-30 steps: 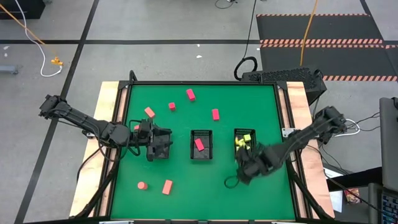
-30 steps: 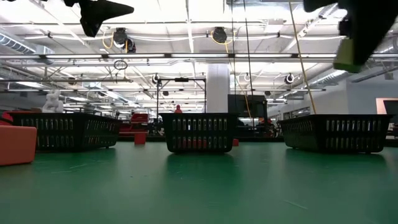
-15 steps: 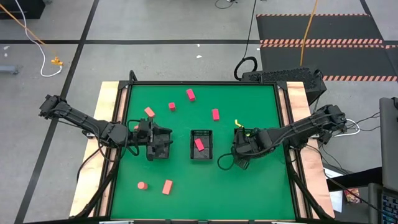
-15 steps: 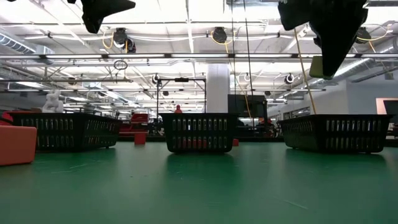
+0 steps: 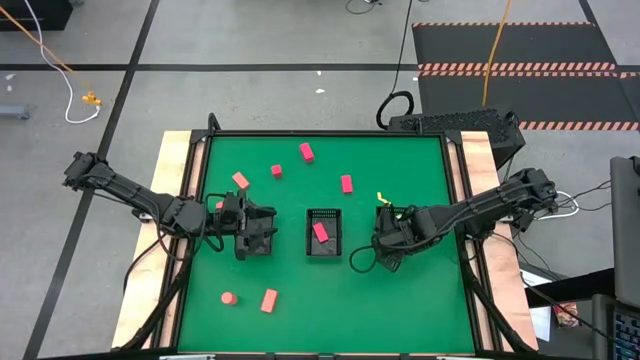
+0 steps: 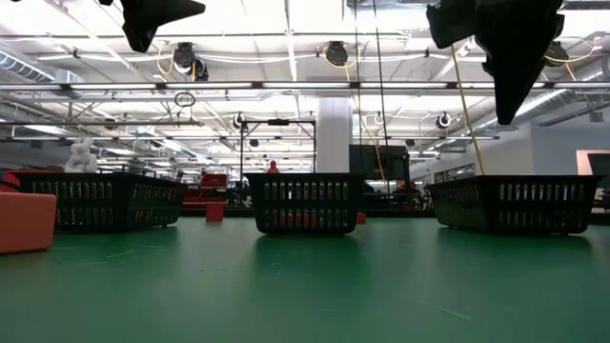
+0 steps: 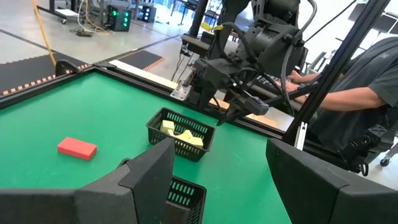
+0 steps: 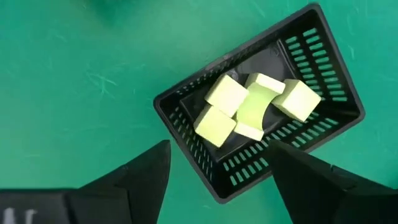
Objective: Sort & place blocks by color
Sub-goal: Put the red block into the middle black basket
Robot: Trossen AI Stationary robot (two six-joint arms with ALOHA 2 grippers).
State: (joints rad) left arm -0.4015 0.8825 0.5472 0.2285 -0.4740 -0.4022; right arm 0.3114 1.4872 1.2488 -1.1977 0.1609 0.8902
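My right gripper (image 8: 217, 155) hangs open and empty over the right black basket (image 8: 180, 140), which holds several yellow-green blocks (image 8: 249, 106). In the high view this gripper (image 5: 392, 238) covers that basket. The middle basket (image 5: 322, 232) holds a red block (image 5: 320, 232). Several red blocks lie on the green mat: some toward the far edge (image 5: 306, 152), (image 5: 346, 183), (image 5: 241, 180), two near the front (image 5: 268, 300), (image 5: 229, 297). My left gripper (image 7: 217, 155) is open and empty, raised over the mat's left part (image 5: 257, 232).
In the low view, three black mesh baskets stand in a row: (image 6: 100, 200), (image 6: 303, 202), (image 6: 515, 203). A red block (image 6: 24, 221) sits close at the left. A person (image 7: 354, 106) sits beyond the table's right edge. Open green mat lies along the near edge.
My right gripper moved from the near side toward the far edge until it stood over the right basket, carrying a yellow-green block at its fingertips. In the last half second that block left the fingers; it no longer shows below them in the low view.
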